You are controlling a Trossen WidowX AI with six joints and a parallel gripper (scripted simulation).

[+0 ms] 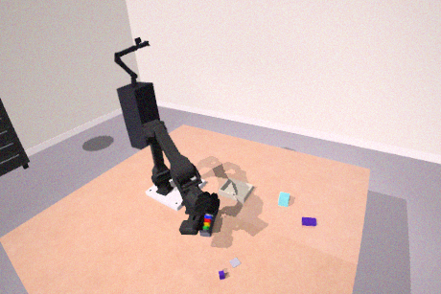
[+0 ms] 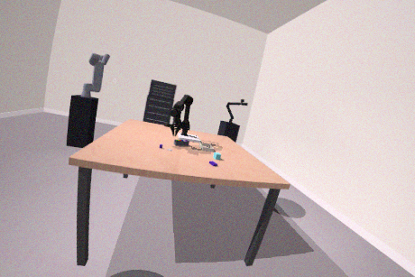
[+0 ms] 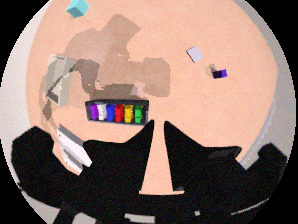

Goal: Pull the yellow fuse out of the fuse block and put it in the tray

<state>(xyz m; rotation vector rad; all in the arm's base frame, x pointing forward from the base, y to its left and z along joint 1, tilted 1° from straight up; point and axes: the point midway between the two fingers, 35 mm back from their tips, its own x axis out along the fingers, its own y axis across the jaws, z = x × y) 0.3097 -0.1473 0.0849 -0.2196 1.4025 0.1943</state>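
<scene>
In the wrist view the gripper [image 3: 158, 156] sits nearly closed, its two dark fingers leaving only a narrow wedge of bare table between them; nothing is held. Just beyond the fingertips lies the fuse block [image 3: 117, 112], with the yellow fuse [image 3: 129, 112] seated in its row between a red one and a green one. Past the block the table [image 1: 307, 173] runs open toward a small grey tile [image 3: 194, 54] and a purple piece [image 3: 220, 72]. From the top camera the arm [image 1: 169, 154] bends low over the block [image 1: 207, 223] and covers part of it. The tray [image 1: 237, 189] lies behind the block, near the white base plate [image 1: 154, 195], half under the arm's shadow. Farther out rest a cyan block [image 1: 284, 198] and a purple block [image 1: 309, 221], well short of the far edge. In the exterior view the fuses are too small to tell apart.
</scene>
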